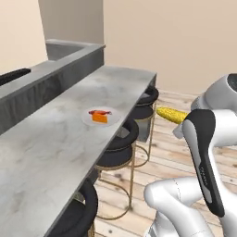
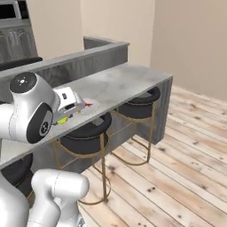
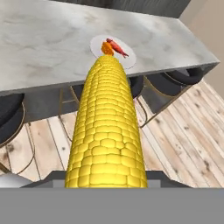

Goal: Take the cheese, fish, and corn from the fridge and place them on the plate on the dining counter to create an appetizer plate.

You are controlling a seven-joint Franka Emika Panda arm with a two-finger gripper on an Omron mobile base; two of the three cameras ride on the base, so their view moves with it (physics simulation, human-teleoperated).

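- One food item is left to deliver: the corn [image 3: 106,131], which runs lengthwise out from the hand camera, so the pincer [image 1: 178,121] is clenched on the cob with its far end pointing toward the worktop.
- From the left base camera the cob sticks out sideways from the hand, hanging in the air over the wooden floor [image 1: 185,152], off the edge of the dining worktop [image 1: 55,148] and above the row of black stools [image 1: 121,141].
- Beyond the stools, the worktop's near edge lies between the hand and the goal; nothing else stands on the slab near the path.
- Farther in, the plate [image 1: 88,118] sits on the slab close to that near edge, with the cheese [image 1: 99,118] and the fish [image 1: 100,112] already on it, touching or almost touching each other.
- I judge the task to be in its last carry: two of three foods placed, the third held and aimed at the plate but well short of it.
- Next the hand must travel forward over the worktop edge, stay high enough to clear it, then lower the cob onto a bare part of the plate, beside the cheese and fish and not on top of them, before letting go.
- A cob is round and may roll off the flat plate if released from height.
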